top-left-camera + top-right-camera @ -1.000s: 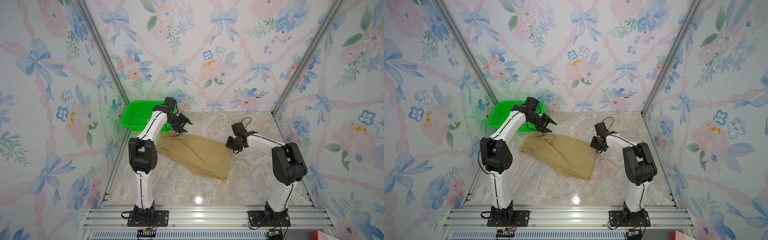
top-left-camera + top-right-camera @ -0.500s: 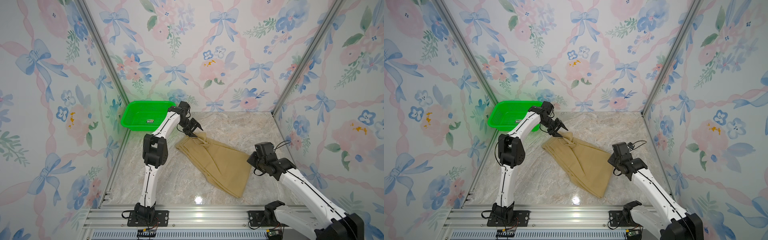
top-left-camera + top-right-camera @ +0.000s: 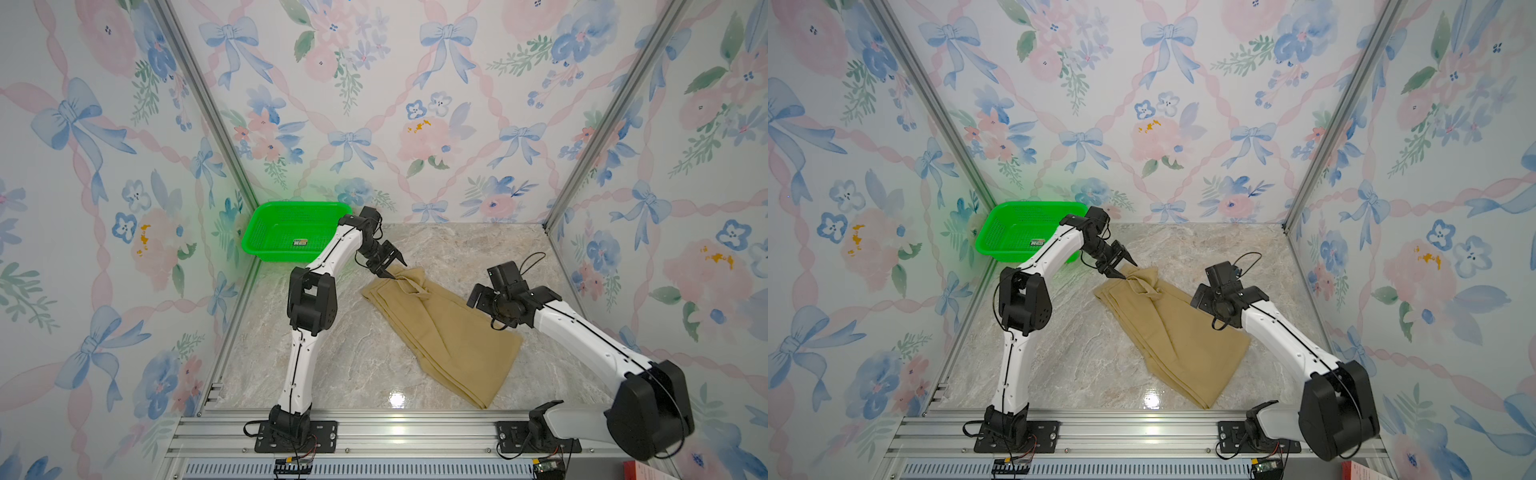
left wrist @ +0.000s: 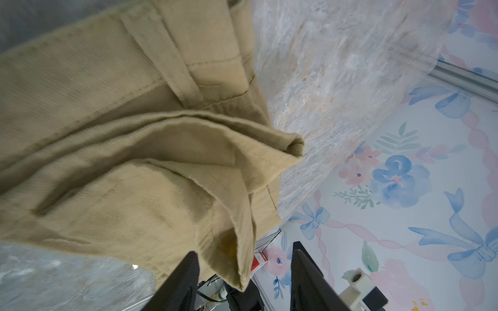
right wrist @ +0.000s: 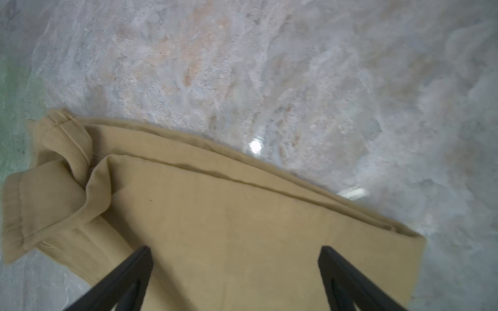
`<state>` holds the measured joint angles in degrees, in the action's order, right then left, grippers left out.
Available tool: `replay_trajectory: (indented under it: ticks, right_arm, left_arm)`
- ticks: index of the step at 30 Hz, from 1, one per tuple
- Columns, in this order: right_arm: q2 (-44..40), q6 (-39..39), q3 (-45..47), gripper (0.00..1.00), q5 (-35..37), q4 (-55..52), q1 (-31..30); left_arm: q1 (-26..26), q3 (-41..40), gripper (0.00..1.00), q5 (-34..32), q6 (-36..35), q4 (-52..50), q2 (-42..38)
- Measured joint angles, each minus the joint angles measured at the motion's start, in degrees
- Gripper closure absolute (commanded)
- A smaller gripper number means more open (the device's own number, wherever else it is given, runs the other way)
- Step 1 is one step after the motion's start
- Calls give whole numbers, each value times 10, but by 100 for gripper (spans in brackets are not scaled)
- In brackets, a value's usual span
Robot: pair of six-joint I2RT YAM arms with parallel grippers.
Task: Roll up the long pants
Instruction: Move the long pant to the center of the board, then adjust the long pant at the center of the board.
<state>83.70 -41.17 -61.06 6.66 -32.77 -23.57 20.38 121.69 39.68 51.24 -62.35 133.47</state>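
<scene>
Khaki long pants (image 3: 440,332) lie folded and diagonal, mid tabletop (image 3: 332,365), in both top views. The left tool (image 3: 1127,270) sits at their far end, near the green basket (image 3: 270,228).
Left wrist: left tool (image 4: 244,249) spread, cloth fold between its fingers.
Right wrist: right tool (image 5: 235,249) spread wide over flat cloth.

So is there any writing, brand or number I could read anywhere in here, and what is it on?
No text here is legible.
On the small sticker in the green basket: marks too small to read.
On the red box at the near corner: cut off by the picture's edge, nothing readable.
On the long pants: no label or print showing.
</scene>
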Motion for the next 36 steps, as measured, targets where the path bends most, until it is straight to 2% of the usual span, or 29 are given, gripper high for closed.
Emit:
replay_trajectory:
  ticks: [4,9,19,24,26,27,29,30,36]
  right_arm:
    - [110,46,-81,0,-29,20,-21]
    - [168,59,-84,0,-53,28,-20]
    - [186,59,-66,0,-80,44,-11]
    - [186,59,-52,0,-88,50,0]
    - [186,59,-47,0,-91,52,3]
    - [186,59,-44,0,-92,54,5]
    - [186,59,-38,0,-95,57,6]
    - [186,58,-35,0,-96,59,7]
    - [181,59,-17,0,-97,74,7]
  left_arm:
    - [0,-56,41,-11,0,3,-8]
    - [5,-40,41,-13,6,12,-8]
    - [63,-24,42,3,33,30,-8]
    - [72,-28,44,4,48,42,-7]
    - [72,-33,51,4,53,47,-7]
    - [72,-36,63,3,55,49,-7]
    - [72,-41,93,2,59,57,-7]
    - [72,-41,100,2,62,61,-6]
    - [72,-32,100,1,75,82,7]
